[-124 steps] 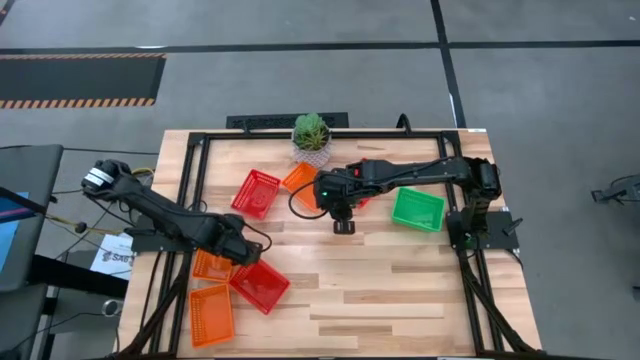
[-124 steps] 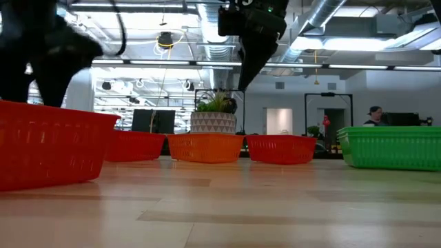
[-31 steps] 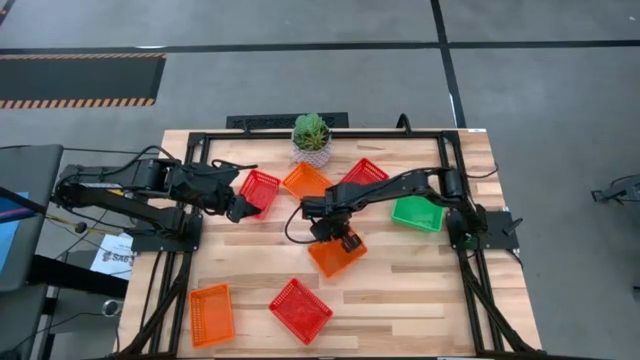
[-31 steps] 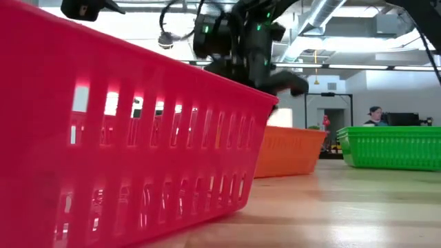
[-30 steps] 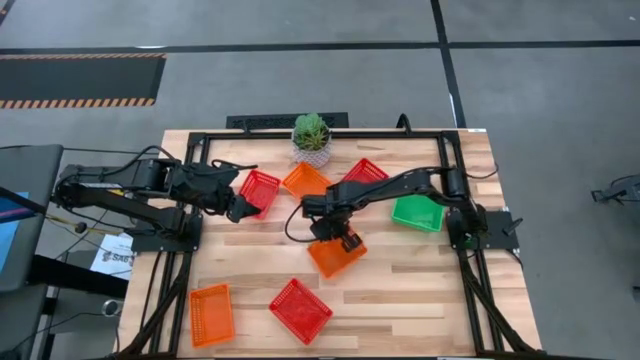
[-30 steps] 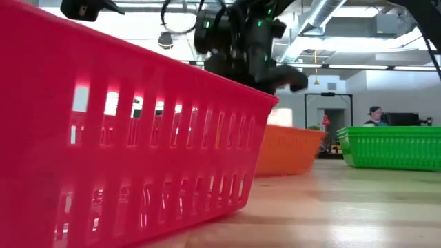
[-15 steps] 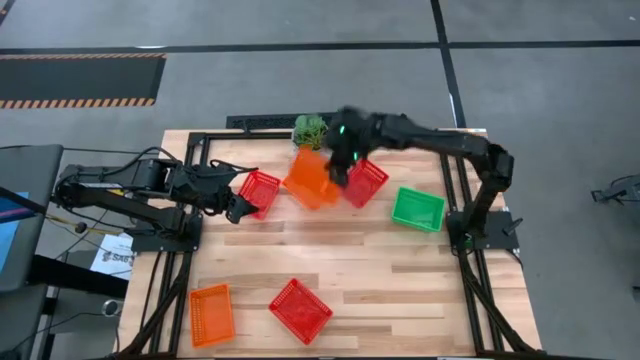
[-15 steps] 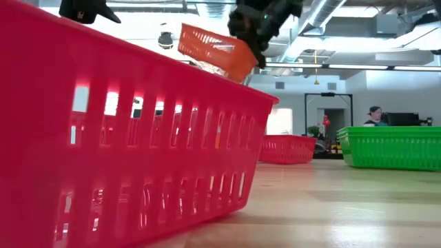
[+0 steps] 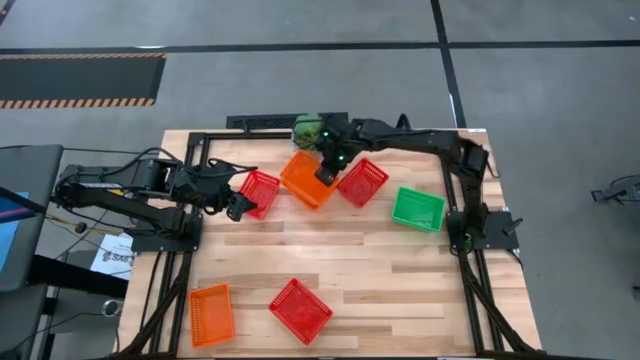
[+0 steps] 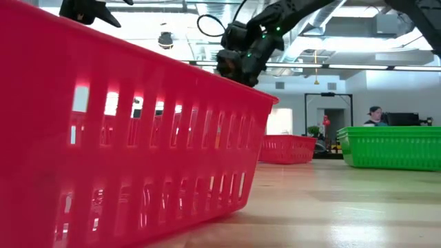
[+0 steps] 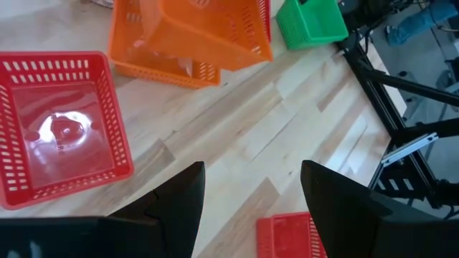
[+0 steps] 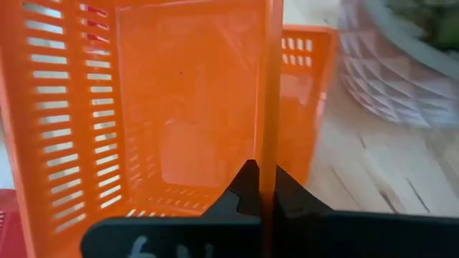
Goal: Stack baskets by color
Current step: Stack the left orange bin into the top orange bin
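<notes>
Right wrist view shows the right gripper (image 12: 261,193) clamped on the thin rim of an orange basket (image 12: 179,107), one finger each side, above a second orange basket (image 12: 305,86) (near the plant pot (image 12: 401,72)). The left gripper (image 9: 235,207) stands wide beside a red basket (image 9: 260,190).

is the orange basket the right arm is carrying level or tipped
Tipped. The right gripper pinches one wall of the orange basket, which hangs slanted above another orange basket.

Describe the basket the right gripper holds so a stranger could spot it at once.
Start at the potted plant on the table's far edge. Just in front, the right gripper pinches an orange basket's rim. It alone hangs tilted above a second orange basket.
</notes>
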You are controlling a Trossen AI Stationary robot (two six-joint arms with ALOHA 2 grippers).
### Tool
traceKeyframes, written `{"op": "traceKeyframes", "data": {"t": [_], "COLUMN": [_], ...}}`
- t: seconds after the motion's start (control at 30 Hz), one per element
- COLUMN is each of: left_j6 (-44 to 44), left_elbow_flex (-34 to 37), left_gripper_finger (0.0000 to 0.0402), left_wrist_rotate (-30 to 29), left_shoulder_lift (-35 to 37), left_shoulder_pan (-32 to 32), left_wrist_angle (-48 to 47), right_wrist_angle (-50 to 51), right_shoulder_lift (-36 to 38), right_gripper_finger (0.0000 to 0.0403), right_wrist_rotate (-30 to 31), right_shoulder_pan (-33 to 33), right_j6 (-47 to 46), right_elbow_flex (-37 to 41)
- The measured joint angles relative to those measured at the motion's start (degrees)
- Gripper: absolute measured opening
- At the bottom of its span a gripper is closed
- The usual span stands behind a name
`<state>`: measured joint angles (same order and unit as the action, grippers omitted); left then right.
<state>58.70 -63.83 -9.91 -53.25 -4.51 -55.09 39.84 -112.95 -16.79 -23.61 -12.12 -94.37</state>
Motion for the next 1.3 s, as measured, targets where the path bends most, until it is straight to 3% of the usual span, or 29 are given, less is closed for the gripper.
{"op": "traceKeyframes", "data": {"t": [0.17,0.43,0.7,0.97,1.3], "left_j6": [-0.5,-0.6,-0.5,0.0,0.0], "left_elbow_flex": [0.0,0.0,0.0,0.0,0.0], "left_gripper_finger": [0.0219,0.0219,0.0219,0.0219,0.0219], "left_wrist_rotate": [-0.7,-1.1,-1.3,-1.3,-1.3], "left_shoulder_lift": [0.0,0.0,0.0,0.0,0.0], "left_shoulder_pan": [0.0,0.0,0.0,0.0,0.0], "left_wrist_angle": [0.0,0.0,0.0,0.0,0.0], "right_wrist_angle": [-0.4,-1.5,-0.8,0.5,1.9], "right_shoulder_lift": [-2.8,-4.6,-4.5,-4.5,-4.5], "right_gripper_finger": [0.0018,0.0007,0.0034,0.0019,0.0042], "right_wrist_rotate": [0.1,0.4,1.8,2.0,6.9], "right_shoulder_pan": [-0.1,-0.9,-0.9,0.9,1.5], "right_j6": [0.4,2.1,2.1,6.3,9.2], "right_elbow_flex": [0.0,-0.1,0.0,0.0,0.0]}}
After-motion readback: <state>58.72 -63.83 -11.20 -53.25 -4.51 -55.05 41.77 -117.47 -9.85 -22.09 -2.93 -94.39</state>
